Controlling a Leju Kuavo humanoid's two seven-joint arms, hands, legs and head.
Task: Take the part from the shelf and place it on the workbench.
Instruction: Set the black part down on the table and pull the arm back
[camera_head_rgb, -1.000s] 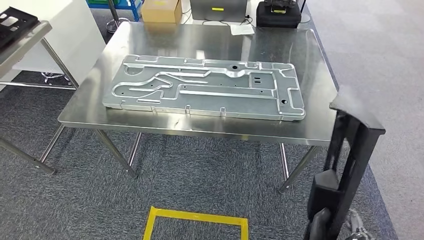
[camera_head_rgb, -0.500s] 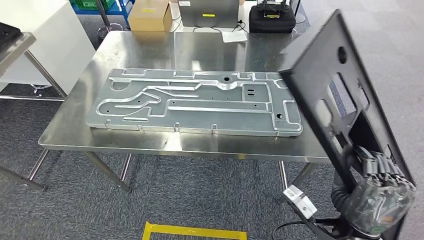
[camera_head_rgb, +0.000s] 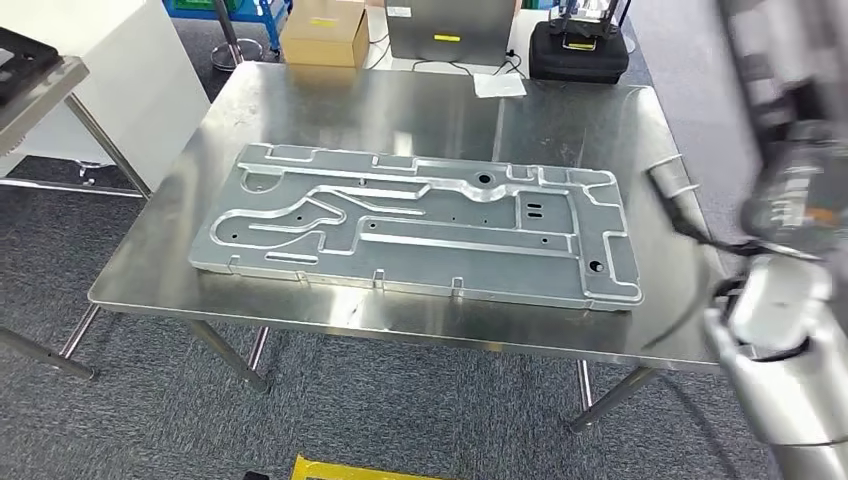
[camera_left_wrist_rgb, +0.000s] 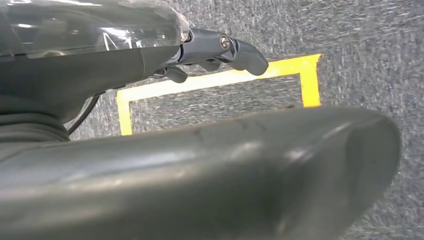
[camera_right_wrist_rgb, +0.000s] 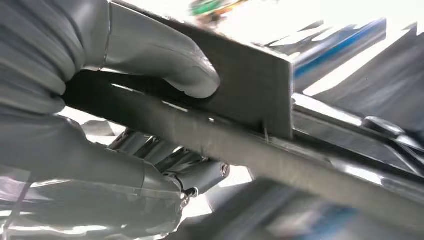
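Since half a second ago the black part has swung up to the head view's upper right edge, and the right arm (camera_head_rgb: 790, 330) now rises blurred along the right edge, past the workbench's right rim; the whole picture has also shifted a little, so the camera moved too.

Head view: the steel workbench (camera_head_rgb: 400, 100) carries a large grey machined plate (camera_head_rgb: 420, 225) lying flat across its middle. Bare steel runs along the far side of the plate and in a narrower strip on its right, the side nearest the arm. The plate's near edge lies close to the bench's near rim. Beyond the far rim stand a cardboard box (camera_head_rgb: 325, 30) and a black case (camera_head_rgb: 578, 48), with a sheet of paper (camera_head_rgb: 499, 85) on the bench's far edge. A white cabinet (camera_head_rgb: 100, 70) stands well to the left.

Left wrist view: the left hand (camera_left_wrist_rgb: 200, 50) hangs over grey carpet and a yellow floor marking (camera_left_wrist_rgb: 215, 82). Its dark fingers (camera_left_wrist_rgb: 245, 55) are loosely curled with nothing between them.

Right wrist view: the right hand (camera_right_wrist_rgb: 100, 100) grips the black part (camera_right_wrist_rgb: 240, 95), a flat dark panel, with the grey thumb (camera_right_wrist_rgb: 165, 55) pressed on one face and the darker fingers underneath. The part's squared corner juts out past the thumb. The background beyond it is blurred.
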